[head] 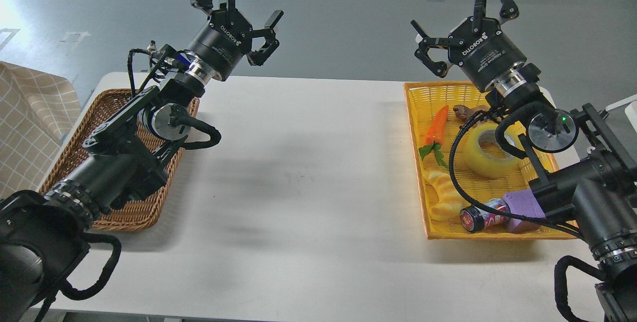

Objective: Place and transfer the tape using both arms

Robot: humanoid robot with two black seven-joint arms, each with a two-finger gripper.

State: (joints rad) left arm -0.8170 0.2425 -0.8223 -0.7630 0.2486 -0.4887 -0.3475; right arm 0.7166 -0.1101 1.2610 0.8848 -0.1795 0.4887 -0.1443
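Observation:
The tape (485, 155), a thick roll of translucent yellow with a pale core, lies flat in the yellow basket (415, 128) at the right, partly hidden by my right arm's cable. My right gripper (460, 18) is open and empty, raised high above the basket's far end. My left gripper (244, 11) is open and empty, raised above the table's far left, beyond the brown wicker basket (124, 212).
The yellow basket also holds an orange toy carrot (437, 127), a yellowish twisted bread toy (443, 192), a small can (480, 216), a purple block (522, 205) and a brown toy (465, 111). A checked cloth (30, 123) lies at far left. The white table (308, 177) spans between the baskets.

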